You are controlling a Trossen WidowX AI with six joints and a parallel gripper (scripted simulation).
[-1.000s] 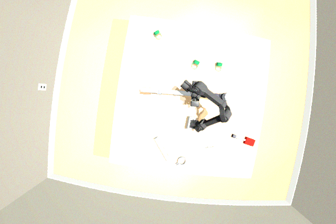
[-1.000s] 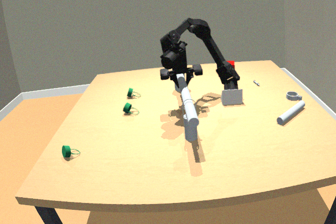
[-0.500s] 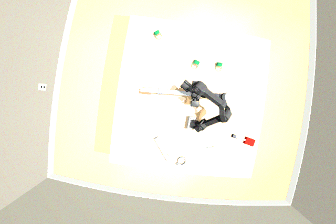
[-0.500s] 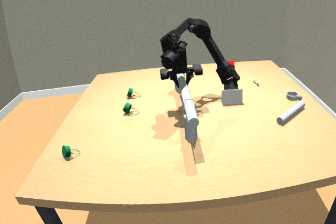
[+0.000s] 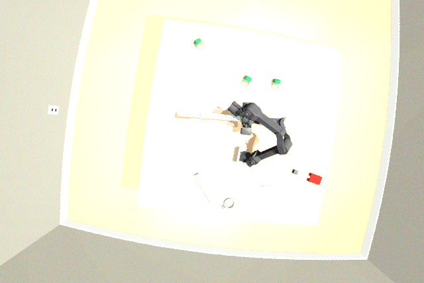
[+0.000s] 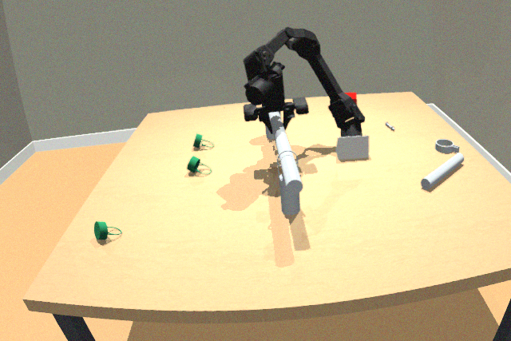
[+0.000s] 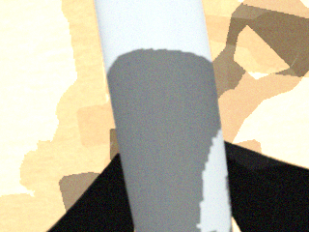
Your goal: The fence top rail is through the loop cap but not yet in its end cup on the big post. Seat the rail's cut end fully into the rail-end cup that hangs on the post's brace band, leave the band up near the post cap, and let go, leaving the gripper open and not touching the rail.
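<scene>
The pale grey rail (image 5: 218, 116) (image 6: 283, 143) (image 7: 156, 29) passes through the thin ring of the loop cap, above a short grey post (image 6: 291, 201). Its near end sticks out past the ring in the exterior view. My gripper (image 6: 277, 123) (image 7: 165, 154) is shut on the rail, beyond the ring from that camera, with one finger on each side. The rail's far end is hidden by the gripper. A grey piece shows low behind the fingers; I cannot tell whether it is the big post. The rail-end cup, brace band and post cap are not visible.
Three green ringed pieces (image 5: 276, 81) (image 6: 101, 230) lie to one side. On the other side are a grey rod (image 6: 442, 171), a grey ring clamp (image 6: 445, 144), a small bolt (image 6: 390, 126) and a red block (image 5: 315, 178). A grey block (image 6: 353, 148) stands at the arm's base.
</scene>
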